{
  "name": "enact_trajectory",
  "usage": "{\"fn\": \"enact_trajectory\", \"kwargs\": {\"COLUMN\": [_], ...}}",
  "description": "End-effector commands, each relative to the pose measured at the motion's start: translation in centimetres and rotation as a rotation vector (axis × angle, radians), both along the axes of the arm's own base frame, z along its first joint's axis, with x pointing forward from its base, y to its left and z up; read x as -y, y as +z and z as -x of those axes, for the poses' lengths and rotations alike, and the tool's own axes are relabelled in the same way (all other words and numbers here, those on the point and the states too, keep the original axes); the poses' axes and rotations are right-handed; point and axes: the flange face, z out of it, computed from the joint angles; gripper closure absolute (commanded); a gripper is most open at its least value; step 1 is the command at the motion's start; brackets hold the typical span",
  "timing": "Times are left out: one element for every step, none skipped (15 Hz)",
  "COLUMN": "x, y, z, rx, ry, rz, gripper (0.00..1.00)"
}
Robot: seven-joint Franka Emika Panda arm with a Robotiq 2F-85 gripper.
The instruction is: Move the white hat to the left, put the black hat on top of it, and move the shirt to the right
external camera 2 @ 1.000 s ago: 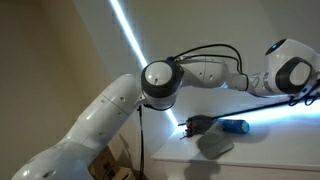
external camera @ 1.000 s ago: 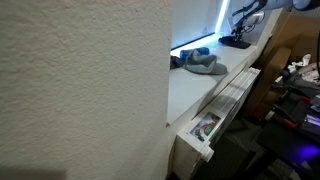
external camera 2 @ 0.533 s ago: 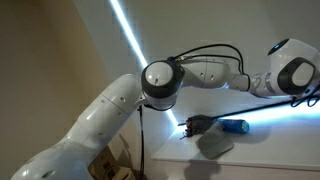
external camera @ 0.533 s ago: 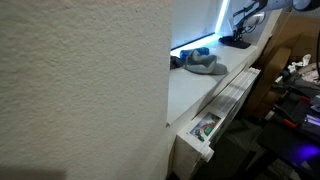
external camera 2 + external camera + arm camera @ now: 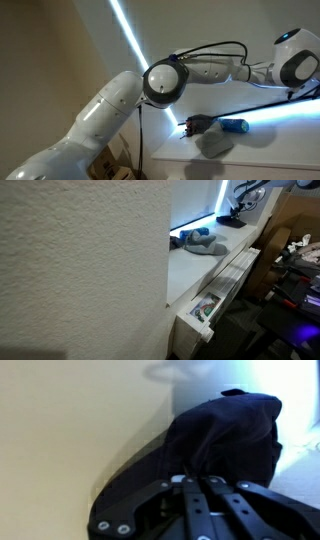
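Black hat [image 5: 225, 430], dark rumpled cloth, bunched in gripper [image 5: 195, 480], jaws pinched onto it; white hat [image 5: 208, 247] looks grey.

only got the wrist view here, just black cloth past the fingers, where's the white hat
Observer: The white hat lies on the table in both exterior views, apart from the gripper and that black cloth, which seems to be the black hat.
Operator: anything next to it
Observer: A bright blue item lies right beside it, with a small dark thing at the far end of the blue one.
Operator: anything sticking out near the table edge
Observer: In an exterior view a drawer with colourful contents stands open below the table's front edge.
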Motion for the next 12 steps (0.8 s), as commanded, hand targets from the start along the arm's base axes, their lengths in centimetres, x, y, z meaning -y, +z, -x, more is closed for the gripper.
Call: {"fn": "enact_trajectory", "kwargs": {"x": [-5.7,-8.1,-10.6,-11.6,-13.7,-16.5,-19.1,-21.4,-23.7,-23.9,-25.5,-27.0], "y": [6.5,8.0,9.4,13.1,15.1,16.7,18.5,20.6,22.8,25.2,26.8,28.3], "z": [-3.9,-5.4,-6.7,-6.7,-7.5,-8.7,-9.5,-10.0,-10.3,-9.0,-8.7,-8.1], "rx": [-0.006,-0.008,-0.015,-0.013,-0.011,-0.011,-0.002,0.01,0.033,0.054,0.07,0.079], "ry": [0.121,0.161,0.203,0.267,0.308,0.351,0.393,0.442,0.501,0.563,0.624,0.687], "rz": [0.049,0.091,0.129,0.173,0.22,0.264,0.309,0.342,0.362,0.377,0.389,0.396], "gripper": [0.99,0.99,0.99,0.99,0.99,0.99,0.99,0.99,0.99,0.99,0.99,0.99]}}
